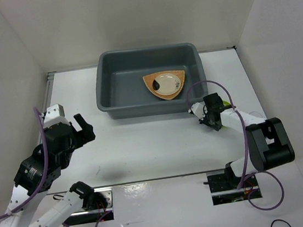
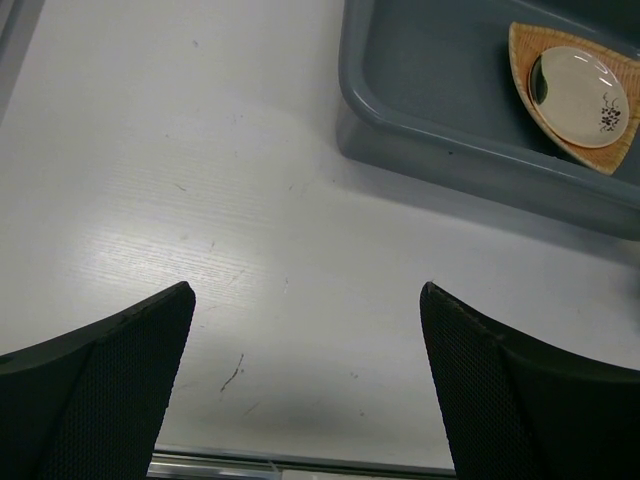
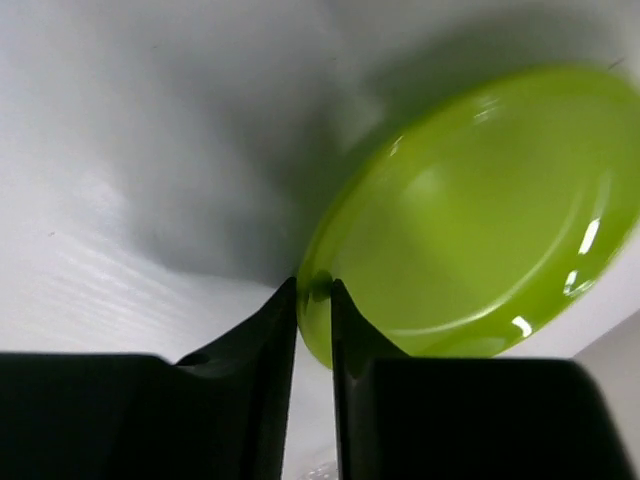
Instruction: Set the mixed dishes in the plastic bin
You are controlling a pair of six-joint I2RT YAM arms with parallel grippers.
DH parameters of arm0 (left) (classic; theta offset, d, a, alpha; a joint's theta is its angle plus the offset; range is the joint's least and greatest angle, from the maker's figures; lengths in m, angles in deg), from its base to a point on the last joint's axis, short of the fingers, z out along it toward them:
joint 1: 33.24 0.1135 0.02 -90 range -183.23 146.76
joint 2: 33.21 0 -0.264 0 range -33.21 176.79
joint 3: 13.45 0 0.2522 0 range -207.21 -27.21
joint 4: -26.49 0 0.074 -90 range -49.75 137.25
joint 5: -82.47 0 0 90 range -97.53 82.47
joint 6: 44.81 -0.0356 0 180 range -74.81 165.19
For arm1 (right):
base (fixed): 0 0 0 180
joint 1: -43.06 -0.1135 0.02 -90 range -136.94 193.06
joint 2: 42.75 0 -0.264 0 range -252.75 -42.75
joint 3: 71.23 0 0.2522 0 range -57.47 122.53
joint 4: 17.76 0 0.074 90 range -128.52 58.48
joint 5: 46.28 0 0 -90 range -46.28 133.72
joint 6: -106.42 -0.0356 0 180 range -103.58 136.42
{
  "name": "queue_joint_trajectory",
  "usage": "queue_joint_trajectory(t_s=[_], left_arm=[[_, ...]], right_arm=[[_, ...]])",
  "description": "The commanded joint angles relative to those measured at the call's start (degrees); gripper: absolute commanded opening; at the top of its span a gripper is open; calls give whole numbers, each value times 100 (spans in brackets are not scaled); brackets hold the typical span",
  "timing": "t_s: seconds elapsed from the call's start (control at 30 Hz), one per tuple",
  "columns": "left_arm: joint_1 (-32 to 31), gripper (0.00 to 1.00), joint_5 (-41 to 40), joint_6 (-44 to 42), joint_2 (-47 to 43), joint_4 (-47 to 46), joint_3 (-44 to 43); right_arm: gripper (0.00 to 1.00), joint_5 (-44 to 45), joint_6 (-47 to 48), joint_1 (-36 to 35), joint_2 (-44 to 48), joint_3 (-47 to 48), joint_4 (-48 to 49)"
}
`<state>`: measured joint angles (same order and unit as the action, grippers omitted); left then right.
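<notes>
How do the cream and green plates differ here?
The cream plate lies in the bin on the woven tray; the green plate is outside it, its rim between the right tool's closing fingers. The cream plate bears a dark mark; the green plate is plain. Both are round.

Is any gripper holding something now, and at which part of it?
The right gripper is still closing on the lime-green plate's rim and does not hold it yet. The left gripper is open and holds nothing.
</notes>
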<state>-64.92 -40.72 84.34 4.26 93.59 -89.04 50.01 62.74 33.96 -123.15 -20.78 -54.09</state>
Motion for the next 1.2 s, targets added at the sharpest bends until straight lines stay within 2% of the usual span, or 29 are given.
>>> queue_joint_trajectory(t_s=[0.0, 0.07, 0.17, 0.23, 0.33, 0.43, 0.57, 0.7, 0.77, 0.87, 1.0, 1.13, 1.17], left_arm=[[30, 100, -109, -84, -56, -149, -23], [30, 100, -109, -84, -56, -149, -23], [30, 100, -161, -84, -109, -149, -23], [30, 100, -161, -84, -161, -149, 29], [30, 100, -161, -84, -161, -149, 30], [30, 100, -161, -84, -161, -201, 30], [30, 100, -161, -136, -109, -201, 30], [30, 100, -161, -136, -161, -201, 30], [30, 100, -161, -136, -161, -201, 30], [30, 100, -161, -136, -161, -201, 30], [30, 100, -214, -84, -109, -201, 30], [30, 100, -276, -23, -161, -149, 30], [30, 100, -328, -22, -161, -149, 30]], right_arm=[[19, -83, -193, -13, -327, -13, -20], [9, -136, -194, -13, -327, -12, -81], [1, -188, -247, -13, 14, 48, -440], [0, -189, -247, -13, 348, 101, -834], [0, -242, -107, -13, 1401, 286, -1423], [0, -294, 78, -65, 2884, 662, -1828], [0, -128, 218, -65, 3530, 1191, -2295], [0, 57, 517, -65, 4189, 1629, -2349], [0, -65, 657, -65, 4190, 1876, -2201], [0, -416, 729, -65, 3692, 2508, -2120], [0, -602, 650, -328, 2008, 3677, -2243], [0, -233, 650, -1249, 1090, 4135, -1893], [0, -233, 650, -1313, 531, 4493, -1840]])
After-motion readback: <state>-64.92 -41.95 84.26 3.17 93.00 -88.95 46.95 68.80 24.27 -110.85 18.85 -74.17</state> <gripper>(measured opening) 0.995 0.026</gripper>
